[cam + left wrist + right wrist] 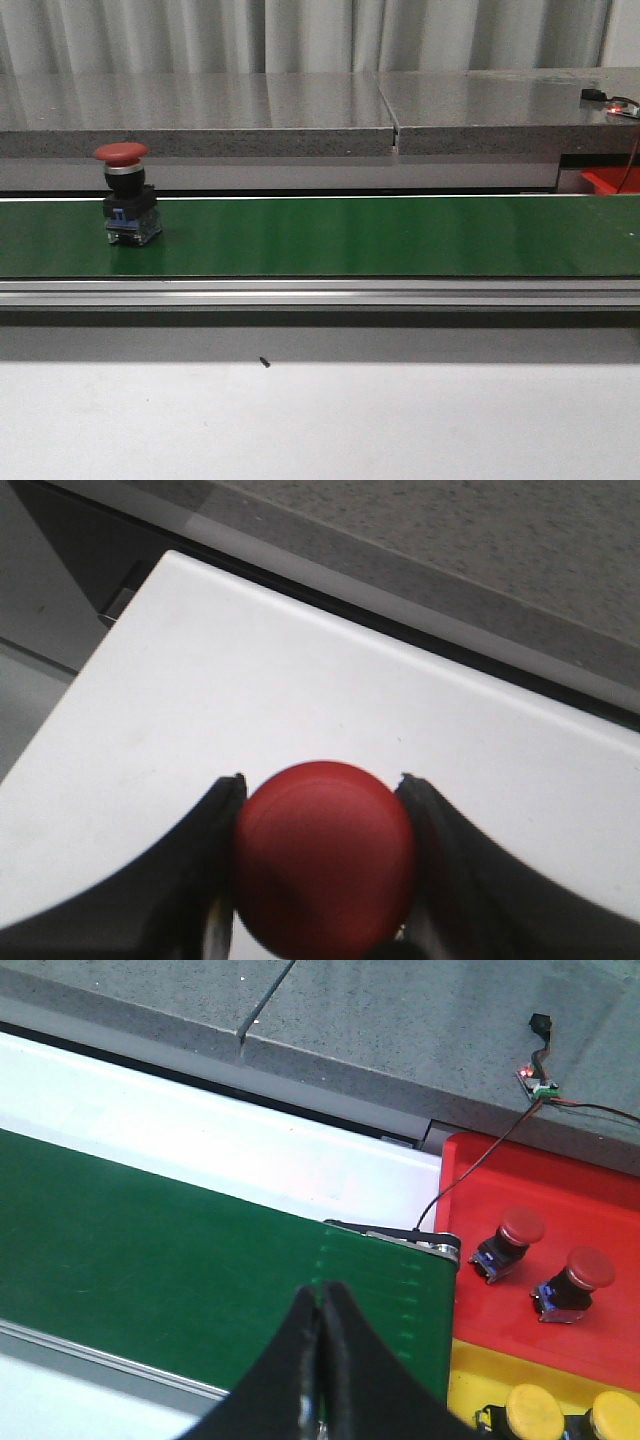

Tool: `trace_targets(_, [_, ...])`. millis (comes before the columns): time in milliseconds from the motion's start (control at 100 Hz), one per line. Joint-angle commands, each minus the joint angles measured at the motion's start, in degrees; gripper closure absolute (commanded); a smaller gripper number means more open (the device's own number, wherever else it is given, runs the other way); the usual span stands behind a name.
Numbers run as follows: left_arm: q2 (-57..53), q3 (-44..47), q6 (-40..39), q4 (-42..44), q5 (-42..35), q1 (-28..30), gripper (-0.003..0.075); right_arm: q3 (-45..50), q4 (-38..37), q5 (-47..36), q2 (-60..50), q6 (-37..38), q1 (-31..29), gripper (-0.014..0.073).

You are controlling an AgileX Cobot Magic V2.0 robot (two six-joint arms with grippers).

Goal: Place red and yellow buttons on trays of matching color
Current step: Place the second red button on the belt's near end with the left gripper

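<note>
**A:** On the green conveyor belt (pixel 400 235), close to its left end, a red button (pixel 124 153) stands upright on its black and blue base, about midway between the belt's front and back edges. Neither arm shows in the front view.

**B:** And the left gripper (pixel 322 865)?

**A:** Its wrist view shows the two dark fingers (pixel 190 880) pinching a second red button (pixel 325 855) by the sides of its domed cap, one finger touching each side. Beneath it lies a plain white surface (pixel 300 680), with a grey speckled slab past its far edge.

**B:** The right one?

**A:** The right gripper (pixel 320 1305) has its fingers pressed together with nothing between them, above the belt's right end. Just beyond that end sits the red tray (pixel 590 1185), carrying two red buttons (pixel 510 1243) standing upright, near each other but apart. Touching the red tray's near edge is the yellow tray (pixel 465 1375), holding two yellow buttons (pixel 533 1410) side by side.

**B:** Anything else?

**A:** A thin black cable (pixel 470 1165) crosses the red tray's corner up to a small board (pixel 535 1082) on the grey slab (pixel 400 1030).
</note>
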Motion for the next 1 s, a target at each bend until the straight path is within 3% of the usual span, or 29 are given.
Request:
trace_targets(0, [-7.34,2.2,0.41,-0.31,-2.87,-1.53,0.0703,-1.42,-0.24,-3.76,-0.14,-0.39,0.11,0.0662])
trace_targets(340, [-18.48,17.84,1.15,-0.42,-4.24,-7.84,0.0712,-1.42,-0.24,-3.76,-0.14,-0.39,0.11,0.0662])
trace_targets(690, [-18.65,28.16,1.15,-2.87,-10.72,-12.15,0.0712,-1.42,-0.24,-3.76,-0.14,-0.39,0.11,0.0662])
trace_targets(990, [-18.29,31.71,1.15,-1.21,-13.27,-12.46,0.0712,-1.42,-0.24,-3.76,-0.14,-0.39,0.11,0.0662])
